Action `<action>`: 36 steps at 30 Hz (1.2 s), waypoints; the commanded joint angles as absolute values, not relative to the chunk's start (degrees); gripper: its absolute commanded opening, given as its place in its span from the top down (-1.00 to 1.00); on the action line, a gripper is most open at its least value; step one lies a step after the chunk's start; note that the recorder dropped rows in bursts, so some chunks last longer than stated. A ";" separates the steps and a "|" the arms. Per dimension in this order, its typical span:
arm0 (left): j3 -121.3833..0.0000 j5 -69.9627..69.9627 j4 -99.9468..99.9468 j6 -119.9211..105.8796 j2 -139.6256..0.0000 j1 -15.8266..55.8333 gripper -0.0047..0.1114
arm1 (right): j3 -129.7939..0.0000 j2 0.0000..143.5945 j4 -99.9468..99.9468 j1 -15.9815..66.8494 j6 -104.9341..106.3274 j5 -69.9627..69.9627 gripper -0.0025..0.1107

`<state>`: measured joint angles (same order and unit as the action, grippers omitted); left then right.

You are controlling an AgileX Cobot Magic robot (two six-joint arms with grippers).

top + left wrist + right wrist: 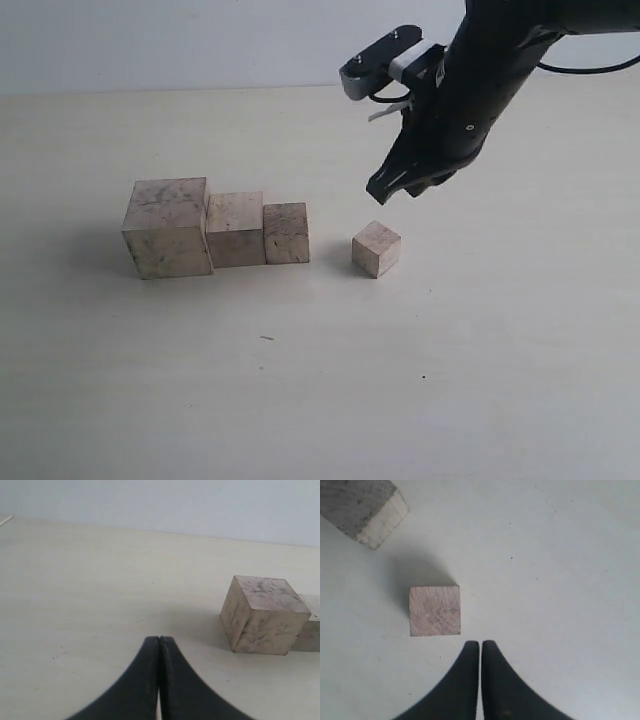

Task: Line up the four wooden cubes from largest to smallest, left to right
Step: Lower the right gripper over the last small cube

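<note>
Three wooden cubes stand touching in a row: the largest cube (168,227) on the left, then the second cube (236,229), then the third cube (286,233). The smallest cube (376,249) sits apart to their right, turned at an angle. My right gripper (383,193) hangs shut just above and behind it, holding nothing. In the right wrist view the smallest cube (435,610) lies just ahead of the shut gripper (480,643), and a corner of the third cube (365,507) shows. My left gripper (159,639) is shut and empty, well above the table, facing the largest cube (264,614).
The pale table (320,390) stretches bare around the cubes, with a small dark speck (267,338) in front of the row. The right arm's black body (480,80) reaches in from the upper right. The left arm is out of the exterior view.
</note>
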<state>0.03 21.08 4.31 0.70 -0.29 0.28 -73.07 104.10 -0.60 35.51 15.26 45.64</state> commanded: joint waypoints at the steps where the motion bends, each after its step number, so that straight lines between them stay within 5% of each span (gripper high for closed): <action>1: 0.00 20.45 4.64 0.72 0.00 0.62 0.92 | -72.37 103.95 -6.00 35.30 16.36 43.87 0.49; 5: 0.00 20.45 4.64 0.72 0.00 0.62 0.92 | -72.37 104.00 -10.70 35.30 21.60 43.55 -0.09; 8: 0.00 20.45 4.64 0.72 0.00 0.62 0.92 | -72.37 104.56 -10.95 35.30 21.24 42.57 -0.30; 32: 0.00 20.45 4.64 0.72 0.00 0.62 0.92 | -72.37 116.32 -11.59 35.30 21.34 40.73 -0.31; 36: 0.00 20.45 4.64 0.72 0.00 0.62 0.92 | -72.37 116.55 -11.59 35.30 21.34 40.73 -0.04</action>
